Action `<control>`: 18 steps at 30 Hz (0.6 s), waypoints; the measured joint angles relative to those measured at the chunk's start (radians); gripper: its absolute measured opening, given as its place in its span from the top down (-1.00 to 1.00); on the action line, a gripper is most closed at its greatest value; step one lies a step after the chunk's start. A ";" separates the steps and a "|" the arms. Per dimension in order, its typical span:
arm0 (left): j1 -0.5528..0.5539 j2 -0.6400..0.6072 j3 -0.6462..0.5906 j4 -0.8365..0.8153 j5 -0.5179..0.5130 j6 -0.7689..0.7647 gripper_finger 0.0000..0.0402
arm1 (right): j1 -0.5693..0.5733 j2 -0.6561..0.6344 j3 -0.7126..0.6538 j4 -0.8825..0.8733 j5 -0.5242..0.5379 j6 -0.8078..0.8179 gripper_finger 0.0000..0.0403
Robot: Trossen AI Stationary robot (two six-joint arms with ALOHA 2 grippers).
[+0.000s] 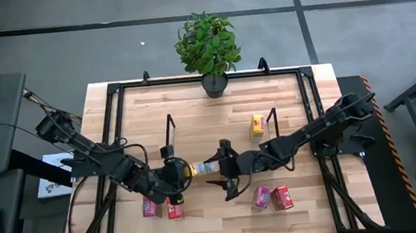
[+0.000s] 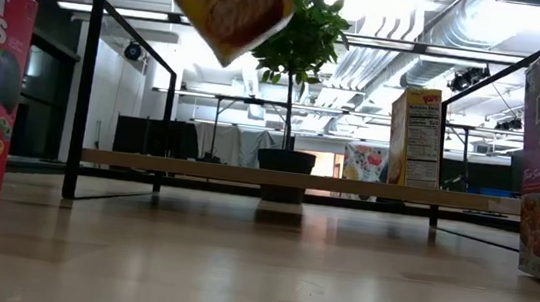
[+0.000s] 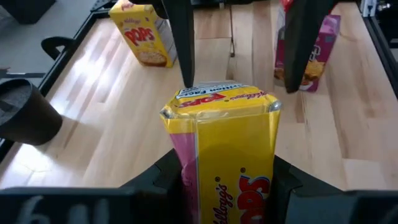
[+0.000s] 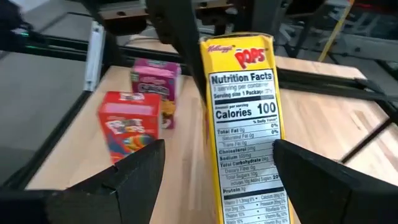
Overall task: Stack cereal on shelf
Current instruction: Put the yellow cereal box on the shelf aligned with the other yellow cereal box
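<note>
Progress: one yellow cardboard cereal box (image 1: 257, 127) stands on low light-wood shelf (image 1: 216, 119); left gripper (image 1: 181, 170) pinches second yellow box (image 1: 204, 166) aloft, right gripper (image 1: 225, 171) spread around it; four remain on tabletop.

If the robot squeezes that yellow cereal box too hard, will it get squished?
Probably a little. The yellow cereal box looks like thin cardboard, and its top edges already look slightly crumpled, so a hard squeeze would likely dent it. It seems light: the left gripper holds it in the air by one end. Its glossy sides might slip.
</note>
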 joint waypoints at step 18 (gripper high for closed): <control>-0.063 0.013 -0.001 0.064 -0.002 0.076 0.39 | 0.003 0.014 0.004 -0.016 0.078 0.020 -0.46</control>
